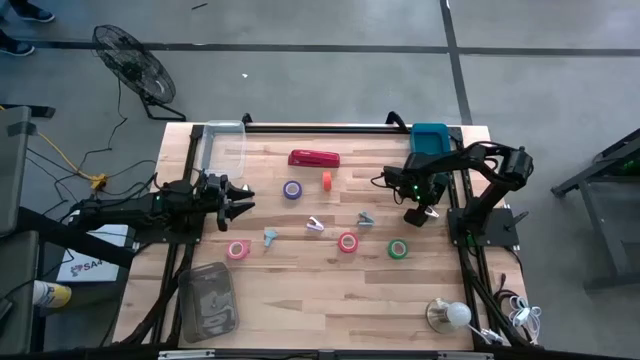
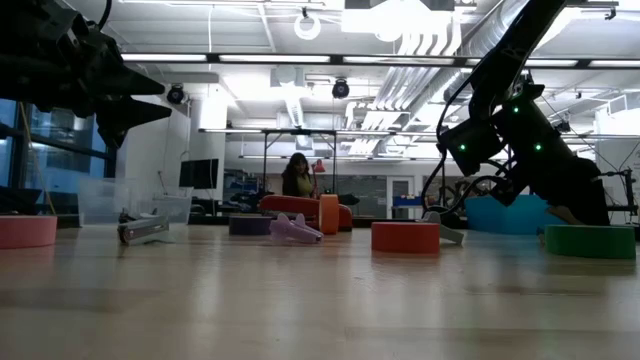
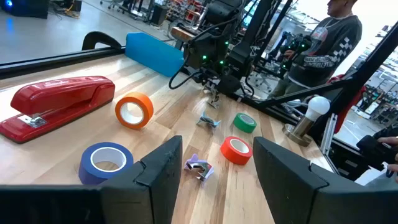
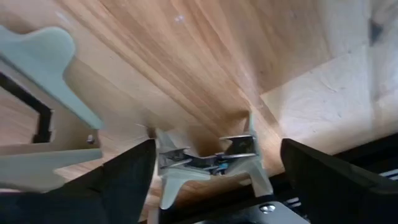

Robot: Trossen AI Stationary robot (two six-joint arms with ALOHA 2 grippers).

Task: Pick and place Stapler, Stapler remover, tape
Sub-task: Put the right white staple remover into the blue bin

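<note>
The red stapler [image 1: 314, 158] lies flat at the far middle of the table. Tape rolls lie spread about: orange [image 1: 327, 180], blue [image 1: 292, 190], pink [image 1: 237, 250], red [image 1: 347, 242], green [image 1: 398, 249]. Pale staple removers [image 1: 315, 226] lie among them. My right gripper [image 1: 418, 215] slants down at the right, open. Its fingers stand on either side of a small staple remover [image 4: 208, 158] that rests on the wood, and I see no touch. My left gripper [image 1: 240, 200] hangs level over the left side, open, with nothing between its fingers [image 3: 158, 177].
A clear bin [image 1: 222, 145] stands at the far left, a teal bin [image 1: 430, 138] at the far right, and a clear lidded box [image 1: 208, 300] at the near left. A lamp [image 1: 450, 315] stands near right. Another staple remover [image 4: 43, 99] lies close beside my right gripper.
</note>
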